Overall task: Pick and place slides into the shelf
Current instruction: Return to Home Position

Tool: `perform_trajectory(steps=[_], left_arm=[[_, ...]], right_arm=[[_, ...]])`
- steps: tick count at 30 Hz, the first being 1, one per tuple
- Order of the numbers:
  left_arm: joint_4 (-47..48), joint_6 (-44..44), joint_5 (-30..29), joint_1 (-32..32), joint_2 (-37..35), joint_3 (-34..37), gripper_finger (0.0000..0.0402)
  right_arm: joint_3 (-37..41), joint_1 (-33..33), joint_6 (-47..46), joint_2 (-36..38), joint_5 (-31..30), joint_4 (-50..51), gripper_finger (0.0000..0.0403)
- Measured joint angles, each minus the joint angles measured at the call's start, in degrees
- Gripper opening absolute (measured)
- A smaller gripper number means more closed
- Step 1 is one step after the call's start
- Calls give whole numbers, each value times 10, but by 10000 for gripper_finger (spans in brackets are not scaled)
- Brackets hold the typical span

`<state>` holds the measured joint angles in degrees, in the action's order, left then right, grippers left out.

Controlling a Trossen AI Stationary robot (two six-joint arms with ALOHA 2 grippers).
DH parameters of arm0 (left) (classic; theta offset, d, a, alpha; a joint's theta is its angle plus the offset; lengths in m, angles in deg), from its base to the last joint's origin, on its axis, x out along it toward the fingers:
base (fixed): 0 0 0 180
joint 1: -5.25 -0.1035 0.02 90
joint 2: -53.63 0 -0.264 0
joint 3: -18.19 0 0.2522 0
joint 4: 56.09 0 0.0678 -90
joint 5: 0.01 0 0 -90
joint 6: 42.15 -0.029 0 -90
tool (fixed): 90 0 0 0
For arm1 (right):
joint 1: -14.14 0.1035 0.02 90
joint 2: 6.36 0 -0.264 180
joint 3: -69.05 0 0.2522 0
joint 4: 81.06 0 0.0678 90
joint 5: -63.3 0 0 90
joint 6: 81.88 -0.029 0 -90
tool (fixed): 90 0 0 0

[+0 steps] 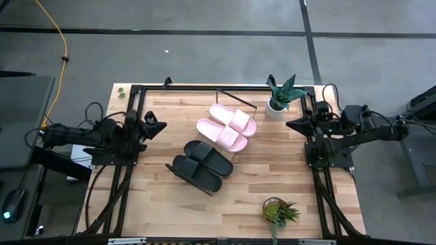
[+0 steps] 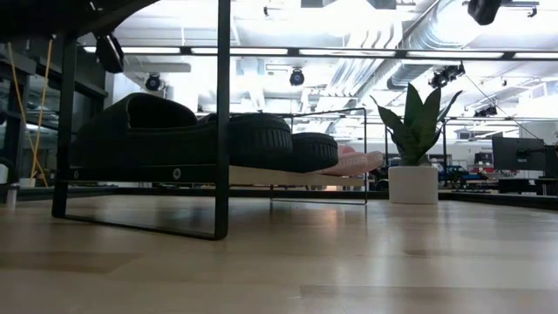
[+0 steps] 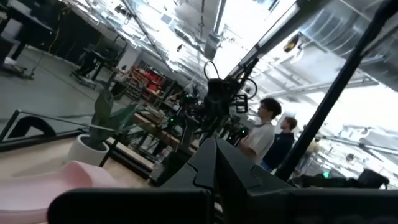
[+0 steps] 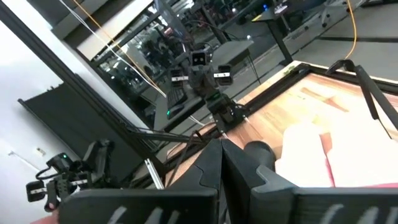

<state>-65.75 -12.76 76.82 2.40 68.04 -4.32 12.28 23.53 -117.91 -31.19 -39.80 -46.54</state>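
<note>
Two pale pink slides (image 1: 233, 118) (image 1: 221, 134) and two black slides (image 1: 208, 156) (image 1: 196, 172) lie side by side, soles down, on the shelf (image 2: 261, 177). The shelf is a light board on a black wire frame (image 1: 237, 95) and stands slantwise at mid-table. My left gripper (image 1: 160, 127) hovers shut at the table's left edge, pointing toward the slides, with nothing in it. My right gripper (image 1: 291, 125) hovers shut at the right edge, also with nothing in it. One pink slide (image 3: 68, 177) shows in the left wrist view and two pink slides (image 4: 323, 155) in the right wrist view.
A potted plant in a white pot (image 1: 283, 95) stands at the far right of the table, beside the shelf's far end. A second small plant (image 1: 278, 212) stands near the front right. Bare tabletop (image 1: 157, 204) lies at the front left. Two people (image 3: 264, 130) stand in the room beyond.
</note>
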Motion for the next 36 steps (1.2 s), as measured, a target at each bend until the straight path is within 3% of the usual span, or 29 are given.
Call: perform_trajectory(steps=[9, 13, 21, 36], left_arm=[[-128, 13, -3, 10, 0, 79, 0], [-136, 0, 9, 10, 0, 82, 0], [-44, -7, 42, 10, 0, 82, 0], [48, -17, 108, 10, 0, 82, 0]], right_arm=[[0, 0, -13, 13, -6, 4, 0], [0, 0, -15, 13, -7, 4, 0], [0, 0, -15, 44, 24, -7, 0], [-1, 0, -31, 120, -19, 34, 0]])
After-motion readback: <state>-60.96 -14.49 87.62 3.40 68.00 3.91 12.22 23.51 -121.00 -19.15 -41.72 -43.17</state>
